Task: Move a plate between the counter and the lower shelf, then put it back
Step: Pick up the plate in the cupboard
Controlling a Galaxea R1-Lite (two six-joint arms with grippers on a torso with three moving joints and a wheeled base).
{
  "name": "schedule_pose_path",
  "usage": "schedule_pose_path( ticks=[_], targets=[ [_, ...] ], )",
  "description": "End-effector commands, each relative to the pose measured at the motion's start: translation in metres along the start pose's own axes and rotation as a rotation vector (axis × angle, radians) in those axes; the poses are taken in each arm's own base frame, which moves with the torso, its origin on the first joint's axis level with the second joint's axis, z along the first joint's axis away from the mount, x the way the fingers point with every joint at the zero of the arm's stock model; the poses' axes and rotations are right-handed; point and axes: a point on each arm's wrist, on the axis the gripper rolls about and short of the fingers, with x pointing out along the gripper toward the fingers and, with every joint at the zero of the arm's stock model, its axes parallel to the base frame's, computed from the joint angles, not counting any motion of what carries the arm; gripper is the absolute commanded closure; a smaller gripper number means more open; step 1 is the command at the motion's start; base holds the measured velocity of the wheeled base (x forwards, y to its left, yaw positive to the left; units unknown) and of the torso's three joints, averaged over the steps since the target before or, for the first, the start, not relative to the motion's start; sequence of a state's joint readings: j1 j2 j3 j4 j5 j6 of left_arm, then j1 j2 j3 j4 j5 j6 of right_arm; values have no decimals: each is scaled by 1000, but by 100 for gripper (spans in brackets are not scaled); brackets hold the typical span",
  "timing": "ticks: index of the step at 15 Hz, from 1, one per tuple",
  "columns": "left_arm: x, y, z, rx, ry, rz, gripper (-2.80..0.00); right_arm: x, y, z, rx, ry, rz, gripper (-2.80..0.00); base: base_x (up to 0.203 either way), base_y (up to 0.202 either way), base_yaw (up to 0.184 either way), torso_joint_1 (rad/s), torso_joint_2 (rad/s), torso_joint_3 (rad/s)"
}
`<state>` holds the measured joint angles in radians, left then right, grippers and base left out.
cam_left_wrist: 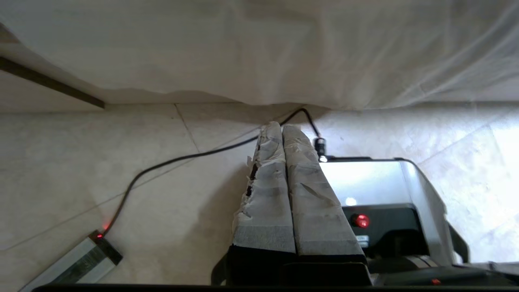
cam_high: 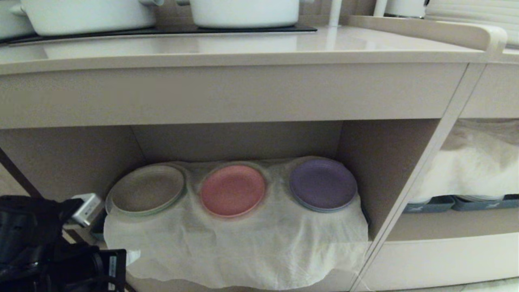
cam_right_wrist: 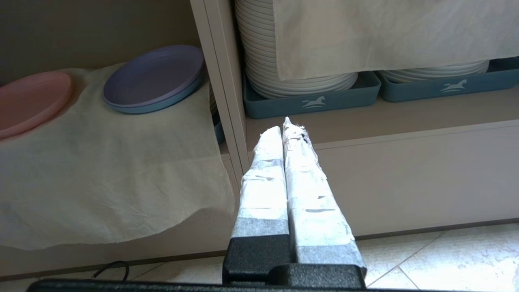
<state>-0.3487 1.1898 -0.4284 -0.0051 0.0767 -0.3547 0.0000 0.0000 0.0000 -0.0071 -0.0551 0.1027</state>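
While my left gripper (cam_left_wrist: 282,132) hangs low with fingers pressed together and empty, the plate (cam_high: 232,190) lies above and ahead of it on the lower shelf (cam_high: 365,162), where I could snag the draped cloth (cam_high: 243,243) and drag every plate off.

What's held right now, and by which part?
Nothing. Left gripper and right gripper are both shut on nothing; the pink plate lies untouched on the lower shelf.

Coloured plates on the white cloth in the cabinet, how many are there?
3 in a row: beige plate on the left, pink plate in the middle, purple plate on the right. More may be stacked beneath.
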Motion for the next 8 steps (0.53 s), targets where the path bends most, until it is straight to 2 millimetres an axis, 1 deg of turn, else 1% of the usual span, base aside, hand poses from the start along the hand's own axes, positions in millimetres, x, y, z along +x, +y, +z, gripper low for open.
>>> schedule_pose_path(
  ticks=[1,2,4,6,8],
  targets=[
    [-3,11,0,-7,-20,44,0,0,0,0,0,-1,0,0,0,0,0,0,0,0],
    [-6,18,-2,11,-29,64,0,0,0,0,0,-1,0,0,0,0,0,0,0,0],
    [-18,30,-12,69,-71,69,0,0,0,0,0,-1,0,0,0,0,0,0,0,0],
    [-30,38,-26,132,-111,76,0,0,0,0,0,-1,0,0,0,0,0,0,0,0],
    [-39,40,-40,192,-155,83,0,0,0,0,0,-1,0,0,0,0,0,0,0,0]
  ],
)
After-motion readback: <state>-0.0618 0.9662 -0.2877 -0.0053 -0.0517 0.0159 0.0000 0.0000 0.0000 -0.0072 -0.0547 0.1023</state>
